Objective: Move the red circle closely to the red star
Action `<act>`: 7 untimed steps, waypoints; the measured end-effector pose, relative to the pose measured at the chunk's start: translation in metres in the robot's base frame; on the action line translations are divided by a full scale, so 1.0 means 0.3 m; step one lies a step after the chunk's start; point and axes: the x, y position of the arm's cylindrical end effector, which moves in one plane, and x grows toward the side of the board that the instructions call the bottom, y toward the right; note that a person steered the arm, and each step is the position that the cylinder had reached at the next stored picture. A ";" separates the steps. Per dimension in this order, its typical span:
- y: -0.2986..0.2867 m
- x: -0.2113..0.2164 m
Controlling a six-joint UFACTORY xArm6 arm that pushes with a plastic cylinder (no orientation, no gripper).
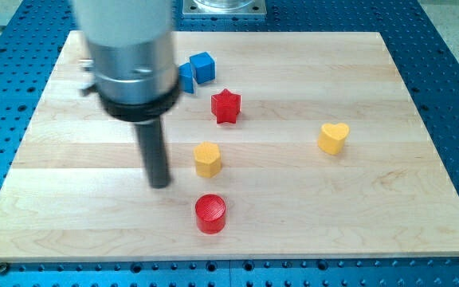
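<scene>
The red circle lies near the view's bottom, a little left of centre. The red star sits above it, toward the view's top. A yellow block, roughly hexagonal, lies between them, just left of the line joining them. My tip rests on the board to the upper left of the red circle and left of the yellow block, touching neither.
A blue cube and a second blue block, partly hidden by the arm's housing, lie up and left of the red star. A yellow heart sits at the view's right. The wooden board rests on a blue perforated table.
</scene>
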 end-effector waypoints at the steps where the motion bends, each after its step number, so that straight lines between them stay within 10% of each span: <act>1: 0.213 -0.104; 2: 0.542 -0.124; 7: 0.615 0.191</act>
